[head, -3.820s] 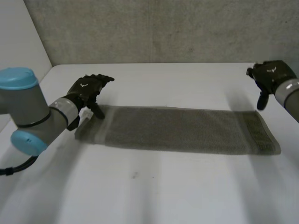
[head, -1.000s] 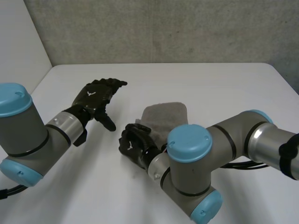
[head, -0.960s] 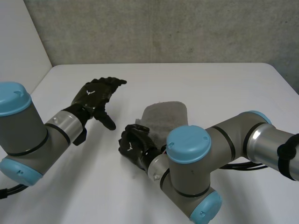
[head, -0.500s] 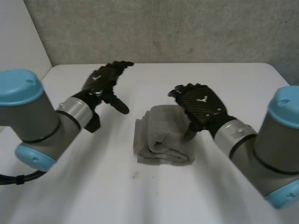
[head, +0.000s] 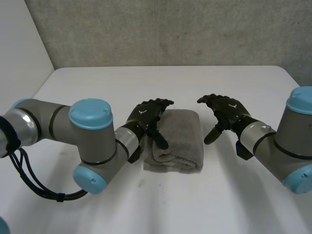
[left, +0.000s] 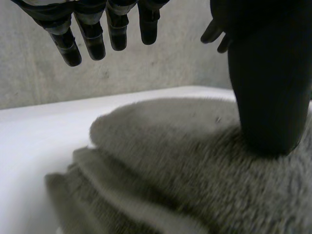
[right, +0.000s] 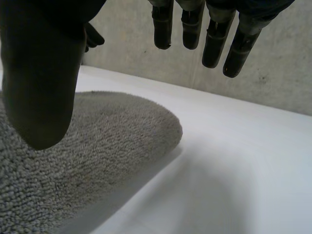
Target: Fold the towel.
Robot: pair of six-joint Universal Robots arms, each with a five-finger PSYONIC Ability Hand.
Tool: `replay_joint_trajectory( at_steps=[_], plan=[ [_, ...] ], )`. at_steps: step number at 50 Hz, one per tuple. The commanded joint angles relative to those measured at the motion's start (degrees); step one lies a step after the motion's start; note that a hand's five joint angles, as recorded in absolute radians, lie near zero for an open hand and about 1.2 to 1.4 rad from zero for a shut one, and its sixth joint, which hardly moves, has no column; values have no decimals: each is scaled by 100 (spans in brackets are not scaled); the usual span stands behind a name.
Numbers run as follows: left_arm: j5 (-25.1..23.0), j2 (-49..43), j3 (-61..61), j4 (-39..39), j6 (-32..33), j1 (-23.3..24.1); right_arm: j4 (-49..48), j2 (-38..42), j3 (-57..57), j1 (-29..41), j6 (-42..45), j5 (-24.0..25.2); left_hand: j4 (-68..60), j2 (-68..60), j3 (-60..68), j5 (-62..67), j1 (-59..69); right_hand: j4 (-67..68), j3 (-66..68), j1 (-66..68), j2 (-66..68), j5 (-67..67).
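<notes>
Left hand (head: pixel 148 113), head view: fingers loose and spread, now in at the left edge of the folded towel (head: pixel 180 139); right hand (head: pixel 225 108), also slack and empty, has lifted off to its right. Towel sits mid-way across the surface (head: pixel 97 83). Left wrist view: straight fingers (left: pixel 92 41) above the towel (left: pixel 170 146), thumb (left: pixel 268 87) touching it. Right wrist view: fingers (right: pixel 214 39) straight, towel (right: pixel 97 131) beside the palm. Fold looks done, probably just pressing left.
</notes>
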State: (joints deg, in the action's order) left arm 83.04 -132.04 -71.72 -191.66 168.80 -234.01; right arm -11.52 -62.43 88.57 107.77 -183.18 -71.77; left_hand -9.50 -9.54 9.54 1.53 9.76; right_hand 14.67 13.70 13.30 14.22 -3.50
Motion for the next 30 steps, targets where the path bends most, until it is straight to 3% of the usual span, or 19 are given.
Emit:
replay_joint_trajectory(
  at_steps=[1, 12, 30],
  plan=[
    [405, -77, -43, 67, 513, -75, 439, 704, -716, 174, 10, -30, -50, -46, 46, -153, 24, -467, -370, -330, -422, 350],
    [458, 152, -596, 49, 592, -303, 1108, 1663, -1815, 745, 19, -39, -50, -46, 46, -153, 24, -467, -370, -330, -422, 350],
    [432, 266, -1081, -39, 592, -303, 1231, 1980, -2221, 974, 89, -56, -50, -46, 46, -153, 24, -467, -370, -330, -422, 350]
  ],
)
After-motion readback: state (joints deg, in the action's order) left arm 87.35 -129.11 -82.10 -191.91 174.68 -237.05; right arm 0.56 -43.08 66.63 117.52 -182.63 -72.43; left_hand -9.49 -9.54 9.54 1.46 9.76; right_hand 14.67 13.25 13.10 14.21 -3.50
